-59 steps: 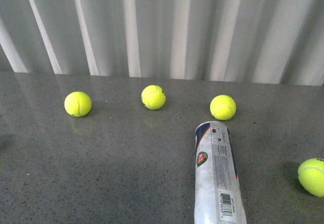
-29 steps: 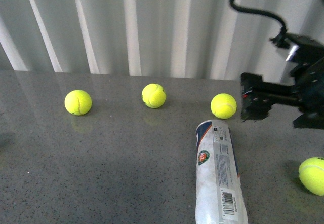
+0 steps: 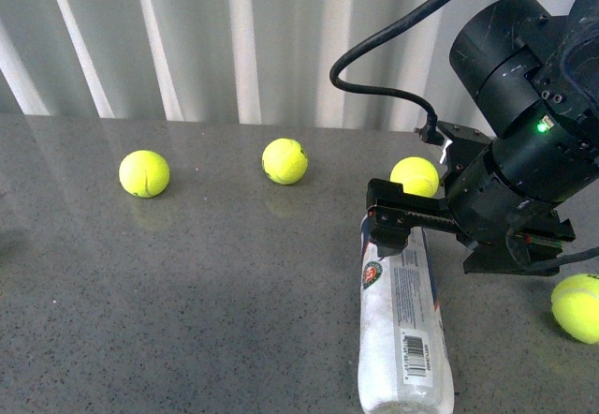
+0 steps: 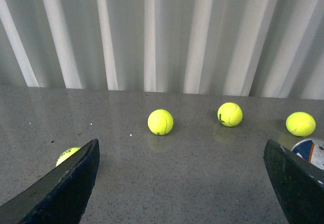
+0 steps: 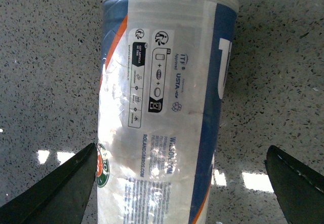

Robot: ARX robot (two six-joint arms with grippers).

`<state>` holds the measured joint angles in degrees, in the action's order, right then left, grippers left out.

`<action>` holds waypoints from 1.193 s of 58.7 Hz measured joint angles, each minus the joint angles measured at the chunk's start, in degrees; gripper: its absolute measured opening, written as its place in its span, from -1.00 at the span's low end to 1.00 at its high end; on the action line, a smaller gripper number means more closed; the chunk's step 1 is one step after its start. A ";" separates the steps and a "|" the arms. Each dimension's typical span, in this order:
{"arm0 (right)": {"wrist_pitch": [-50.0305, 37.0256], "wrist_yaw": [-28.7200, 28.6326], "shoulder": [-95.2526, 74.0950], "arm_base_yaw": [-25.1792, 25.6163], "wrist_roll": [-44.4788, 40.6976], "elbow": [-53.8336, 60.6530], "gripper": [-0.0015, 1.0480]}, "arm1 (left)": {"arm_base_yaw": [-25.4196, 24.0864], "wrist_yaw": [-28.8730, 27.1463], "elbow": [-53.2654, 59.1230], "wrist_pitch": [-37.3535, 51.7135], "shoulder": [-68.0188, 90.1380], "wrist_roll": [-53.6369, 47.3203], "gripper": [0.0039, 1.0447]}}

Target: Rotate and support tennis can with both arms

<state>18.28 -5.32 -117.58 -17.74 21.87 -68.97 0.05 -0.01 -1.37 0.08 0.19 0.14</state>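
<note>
The tennis can (image 3: 404, 330) lies on its side on the grey table (image 3: 187, 292), right of centre, with its barcode end at the near edge and its silver-rimmed end pointing away. One tennis ball (image 3: 576, 306) sits apart on its right. The right gripper (image 3: 449, 231) hangs over the can's far end with its jaws spread wide to either side of the tube, not touching it. The left gripper (image 4: 185, 178) shows only in its own wrist view, jaws wide apart and holding nothing. Farther off, three balls stand in a row: left (image 3: 144, 172), middle (image 3: 284, 161) and right (image 3: 415, 175), before a ribbed white wall (image 3: 234, 39).
</note>
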 joint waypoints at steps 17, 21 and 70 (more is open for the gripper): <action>-4.07 -0.26 -4.96 -0.50 -0.09 -1.42 0.86 | 0.00 0.00 0.00 -0.04 0.00 0.00 0.87; -4.59 -0.07 -6.03 -0.68 -0.24 -1.79 0.86 | 0.00 -0.02 0.00 -0.04 0.00 0.00 0.87; -4.74 0.74 -6.23 -1.31 -2.14 -2.93 -0.58 | 0.00 0.00 0.00 -0.04 0.00 0.00 0.87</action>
<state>13.54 -4.58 -123.81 -19.05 19.73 -71.90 0.05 -0.01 -1.37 0.03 0.19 0.14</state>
